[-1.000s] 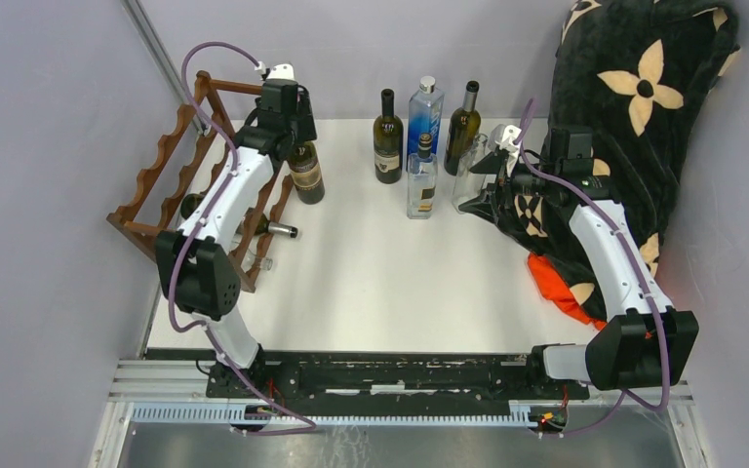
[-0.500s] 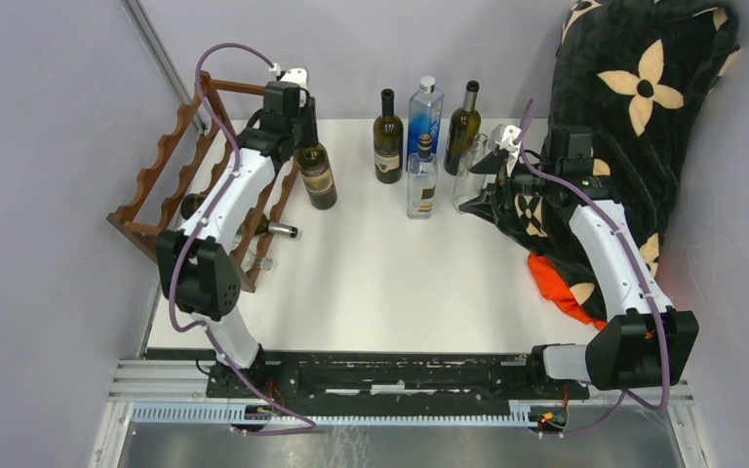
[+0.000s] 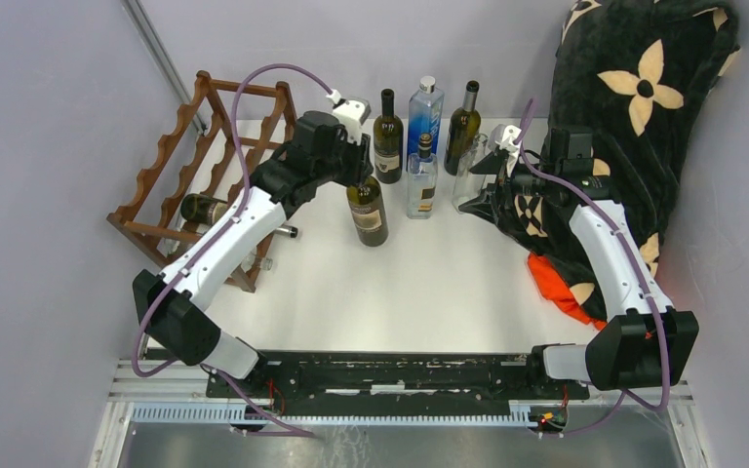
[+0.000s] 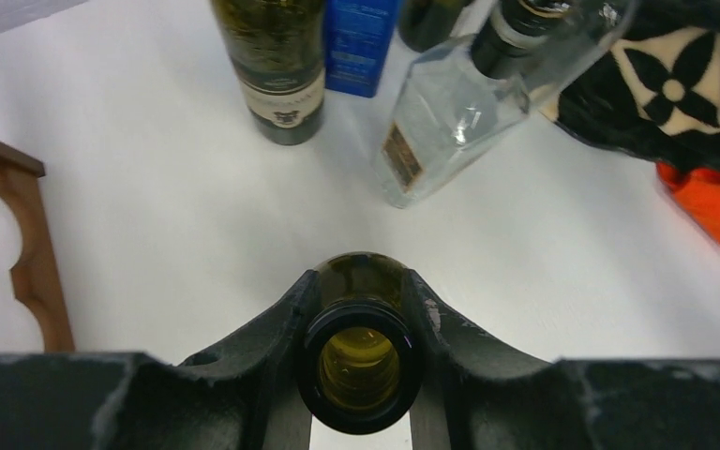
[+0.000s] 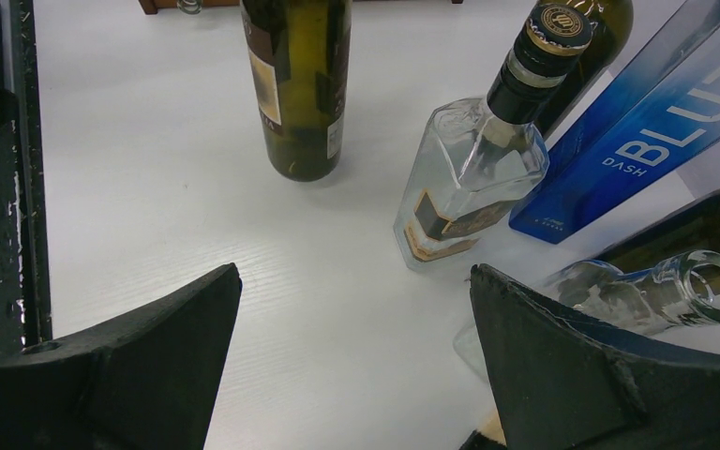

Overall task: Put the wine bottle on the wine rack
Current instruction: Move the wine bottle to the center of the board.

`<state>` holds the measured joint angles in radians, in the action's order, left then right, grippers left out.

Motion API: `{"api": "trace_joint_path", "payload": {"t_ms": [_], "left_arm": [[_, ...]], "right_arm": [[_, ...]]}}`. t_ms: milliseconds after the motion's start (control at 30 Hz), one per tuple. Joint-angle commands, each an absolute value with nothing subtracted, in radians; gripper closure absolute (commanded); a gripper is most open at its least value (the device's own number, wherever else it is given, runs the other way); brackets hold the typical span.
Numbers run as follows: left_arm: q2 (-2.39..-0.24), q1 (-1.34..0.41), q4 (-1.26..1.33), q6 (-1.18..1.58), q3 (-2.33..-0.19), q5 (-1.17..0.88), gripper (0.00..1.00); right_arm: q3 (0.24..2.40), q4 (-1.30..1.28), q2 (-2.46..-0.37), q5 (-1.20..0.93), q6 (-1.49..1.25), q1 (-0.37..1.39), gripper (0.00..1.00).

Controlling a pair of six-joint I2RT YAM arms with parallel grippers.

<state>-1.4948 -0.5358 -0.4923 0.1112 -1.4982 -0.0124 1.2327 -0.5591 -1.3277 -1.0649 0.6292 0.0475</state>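
Observation:
My left gripper is shut on the neck of a dark green wine bottle with a cream label, which hangs near upright over the middle-back of the white table. In the left wrist view the fingers clamp both sides of the open bottle mouth. The same wine bottle also shows in the right wrist view. The reddish-brown wine rack stands at the back left, left of the held bottle, and one rail shows in the left wrist view. My right gripper is open, its jaws wide apart over bare table.
Another dark bottle lies in the rack. Behind the held bottle stand a dark bottle, a blue bottle, a green bottle and a clear square bottle. A clear glass bottle sits by the right fingers. A black flowered blanket and orange cloth fill the right side.
My left gripper closed on the bottle's neck beside the rack, then carried it right and nearer, away from the rack. The right arm has not moved.

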Motion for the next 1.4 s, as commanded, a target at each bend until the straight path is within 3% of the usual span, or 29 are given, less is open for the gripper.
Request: {"api": "trace_joint_path", "payload": {"t_ms": [0,467,867,967,1167,1367], "left_arm": [[-1.449,-0.577,-0.414,0.065,-1.510,0.021,0.98],[-1.457,-0.635,-0.396,0.087,-1.474,0.005,0.97],[-1.443,-0.643,-0.396,0.063,-1.423,-0.049,0.90],[-1.438,-0.643,-0.402,0.056,-1.408,-0.059,0.83],[-1.412,-0.644,-0.429,0.052,-1.399,-0.095,0.54],[-1.388,-0.647,-0.468,0.049,-1.410,-0.115,0.32]], "right_arm": [[1.263,-0.547,-1.311,-1.092,0.620,0.050,0.02],[1.252,-0.546,-1.302,-1.089,0.622,0.050,0.02],[1.269,-0.543,-1.312,-1.091,0.613,0.052,0.02],[1.276,-0.543,-1.312,-1.089,0.612,0.056,0.02],[1.301,-0.553,-1.317,-1.083,0.613,0.066,0.02],[1.340,-0.563,-1.335,-1.073,0.610,0.096,0.02]]}}
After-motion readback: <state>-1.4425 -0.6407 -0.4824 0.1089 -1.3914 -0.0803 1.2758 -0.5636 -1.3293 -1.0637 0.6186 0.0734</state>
